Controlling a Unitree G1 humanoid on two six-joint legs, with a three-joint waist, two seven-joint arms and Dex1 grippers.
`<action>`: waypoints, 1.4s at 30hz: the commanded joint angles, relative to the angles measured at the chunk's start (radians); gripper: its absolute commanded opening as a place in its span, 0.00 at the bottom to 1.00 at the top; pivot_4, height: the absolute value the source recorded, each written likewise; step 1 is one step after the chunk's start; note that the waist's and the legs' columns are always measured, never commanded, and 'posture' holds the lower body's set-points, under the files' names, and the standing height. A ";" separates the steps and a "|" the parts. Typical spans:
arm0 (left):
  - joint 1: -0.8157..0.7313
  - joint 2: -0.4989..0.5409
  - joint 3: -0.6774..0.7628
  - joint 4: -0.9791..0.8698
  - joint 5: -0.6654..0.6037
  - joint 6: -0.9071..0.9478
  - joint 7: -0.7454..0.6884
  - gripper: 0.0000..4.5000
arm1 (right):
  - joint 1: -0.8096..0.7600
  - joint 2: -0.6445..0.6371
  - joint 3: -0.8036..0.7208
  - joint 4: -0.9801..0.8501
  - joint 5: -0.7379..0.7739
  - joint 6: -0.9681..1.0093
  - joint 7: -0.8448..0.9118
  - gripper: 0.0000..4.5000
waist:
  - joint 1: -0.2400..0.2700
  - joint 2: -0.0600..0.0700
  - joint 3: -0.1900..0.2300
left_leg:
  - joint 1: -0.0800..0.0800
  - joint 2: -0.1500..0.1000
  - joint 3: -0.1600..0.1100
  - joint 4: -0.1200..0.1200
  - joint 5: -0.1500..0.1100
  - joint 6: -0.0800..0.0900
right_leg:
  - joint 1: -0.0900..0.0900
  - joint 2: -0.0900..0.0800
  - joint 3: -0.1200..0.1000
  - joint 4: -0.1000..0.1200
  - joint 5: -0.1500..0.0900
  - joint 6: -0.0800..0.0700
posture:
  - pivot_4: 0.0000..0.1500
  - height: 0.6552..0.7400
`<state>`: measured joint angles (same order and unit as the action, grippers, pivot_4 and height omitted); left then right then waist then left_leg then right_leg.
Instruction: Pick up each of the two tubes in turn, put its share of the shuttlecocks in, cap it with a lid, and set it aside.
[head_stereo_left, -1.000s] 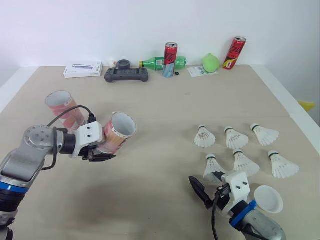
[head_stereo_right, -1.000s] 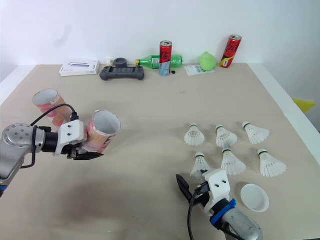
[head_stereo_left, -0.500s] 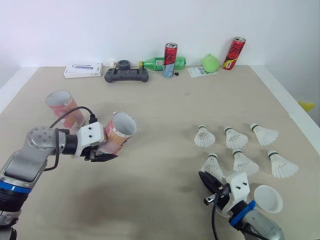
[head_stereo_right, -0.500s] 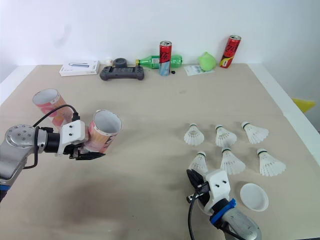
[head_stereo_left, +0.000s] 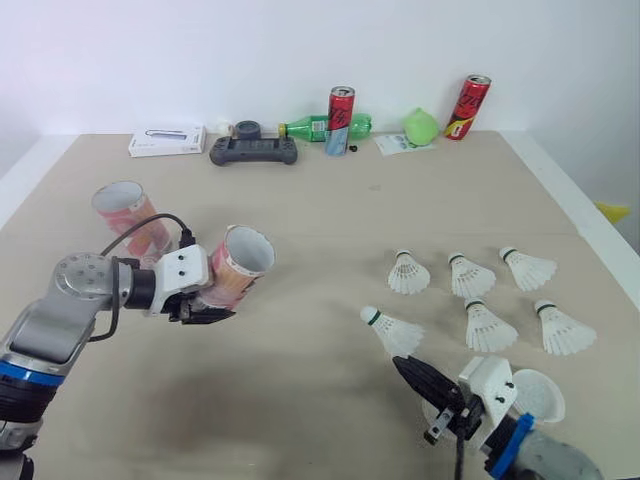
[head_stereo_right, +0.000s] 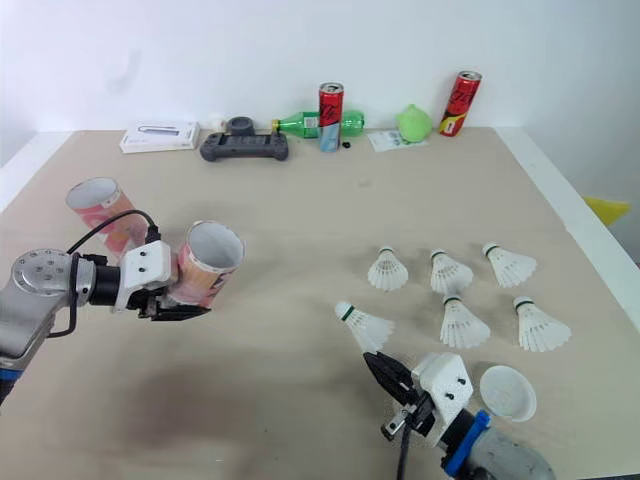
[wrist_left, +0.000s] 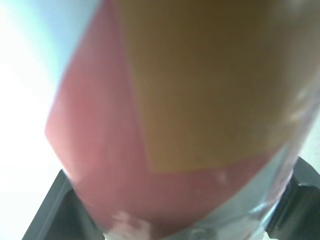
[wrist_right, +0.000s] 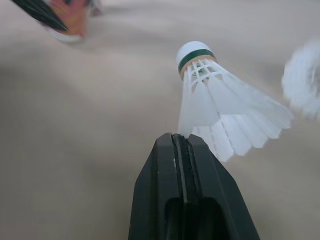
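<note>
Left gripper (head_stereo_left: 208, 305), left of centre frame, is clamped around the held tube (head_stereo_left: 238, 268); in the left wrist view one black finger (wrist_left: 55, 205) shows on each flank of it. The tube's long axis runs on a diagonal, its open mouth aimed toward the upper right of the frame and tipped upward, its lower end buried in the gripper. It is clear of the table (head_stereo_left: 330, 220). The wrap is red and pink with a tan panel, and the mouth has a pale rim. The second tube (head_stereo_left: 128, 215) stands mouth-up at the far left, just behind the left arm, in the same red print. At lower right, the right gripper (head_stereo_left: 398, 362) has its fingers pressed together with barely a seam between them. The skirt edge of the tilted shuttlecock (head_stereo_left: 388, 330) meets their very tip, and we read it as nipped there. Its green-banded cork points to the upper left, its white feathers fanning back toward the gripper. Five shuttlecocks sit cork-up to the right of it: (head_stereo_left: 408, 275), (head_stereo_left: 472, 278), (head_stereo_left: 530, 268), (head_stereo_left: 490, 328), (head_stereo_left: 565, 333). A white lid (head_stereo_left: 537, 397) lies beside the right wrist at the lower right.
</note>
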<state>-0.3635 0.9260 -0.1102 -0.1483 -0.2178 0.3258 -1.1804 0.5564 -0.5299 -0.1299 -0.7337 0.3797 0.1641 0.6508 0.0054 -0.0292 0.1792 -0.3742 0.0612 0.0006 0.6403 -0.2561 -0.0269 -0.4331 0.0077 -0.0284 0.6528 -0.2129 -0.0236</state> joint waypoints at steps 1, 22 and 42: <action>-0.032 0.013 -0.013 -0.006 0.023 -0.009 -0.017 0.67 | -0.067 -0.067 -0.075 -0.080 0.070 0.012 0.042 0.01 | -0.001 0.000 0.000 | 0.000 0.000 0.000 0.001 0.000 0.000 | 0.000 0.003 0.004 0.000 0.000 0.000 | 1.00 1.00; -0.185 -0.065 -0.169 0.054 0.172 0.010 -0.044 0.67 | -1.051 -0.319 0.226 0.301 -0.183 -0.090 0.269 0.01 | -0.001 -0.001 0.001 | 0.001 -0.010 -0.001 0.001 0.004 0.008 | 0.005 0.011 0.033 0.001 0.002 0.001 | 1.00 1.00; -0.165 -0.109 -0.170 0.036 0.179 0.047 -0.018 0.67 | -1.073 -0.152 0.389 0.330 -0.324 -0.166 0.284 0.21 | 0.000 -0.001 0.001 | 0.000 -0.016 -0.001 0.013 0.004 0.009 | 0.007 0.011 0.042 0.010 0.002 0.001 | 1.00 1.00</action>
<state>-0.5361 0.8315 -0.2691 -0.0986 -0.0351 0.3725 -1.1977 -0.5373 -0.6926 0.3021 -0.3583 0.0272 -0.0377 0.9568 0.0055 -0.0297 0.1801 -0.3740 0.0454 0.0000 0.6533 -0.2522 -0.0177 -0.4264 0.0184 0.0141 0.6632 -0.2111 -0.0227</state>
